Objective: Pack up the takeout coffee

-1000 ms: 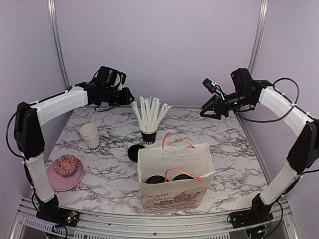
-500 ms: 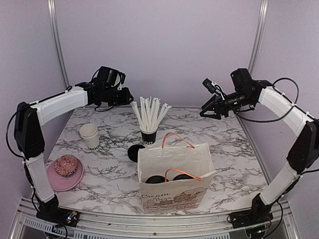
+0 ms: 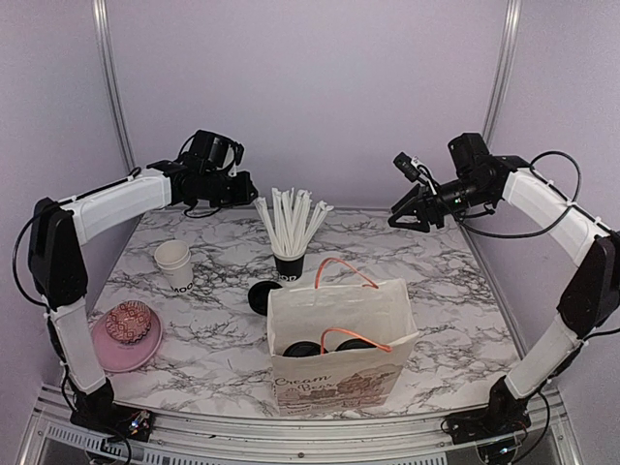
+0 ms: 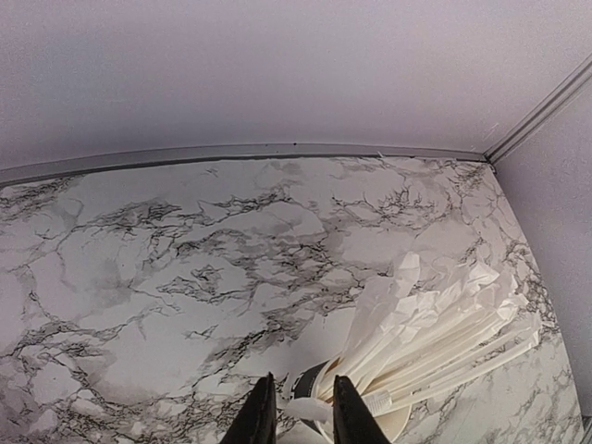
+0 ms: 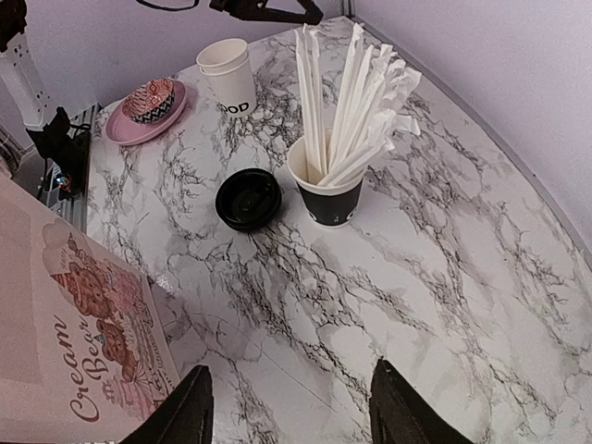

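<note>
Lidded cups sit in bag. Likely light, squashy; grab wall under lid. Left gripper narrow, right gripper wide, both empty.

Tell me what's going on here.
Two black-lidded takeout cups, only lids showing, sit inside the white paper bag with orange handles. The left end effector and right end effector hang raised at the back, away from it, jaws apart, holding nothing.
</note>
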Controlling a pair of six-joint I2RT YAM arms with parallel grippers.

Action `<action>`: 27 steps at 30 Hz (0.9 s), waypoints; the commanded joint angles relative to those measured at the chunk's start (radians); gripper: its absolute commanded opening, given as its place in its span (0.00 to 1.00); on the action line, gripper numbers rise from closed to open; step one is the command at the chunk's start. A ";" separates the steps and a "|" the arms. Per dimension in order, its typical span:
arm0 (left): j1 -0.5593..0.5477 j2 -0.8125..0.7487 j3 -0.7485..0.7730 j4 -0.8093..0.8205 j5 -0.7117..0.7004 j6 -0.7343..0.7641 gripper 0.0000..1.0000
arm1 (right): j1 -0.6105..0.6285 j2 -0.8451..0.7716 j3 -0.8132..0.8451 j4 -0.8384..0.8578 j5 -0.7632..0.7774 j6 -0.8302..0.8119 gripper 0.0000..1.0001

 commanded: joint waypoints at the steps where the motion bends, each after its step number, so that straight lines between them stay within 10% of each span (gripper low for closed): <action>1: 0.001 0.023 0.004 -0.014 0.009 -0.001 0.24 | 0.000 0.004 0.002 0.015 -0.013 0.010 0.55; 27: -0.046 -0.349 0.008 -0.077 -0.140 0.097 0.00 | 0.000 0.042 0.033 0.007 -0.011 0.005 0.54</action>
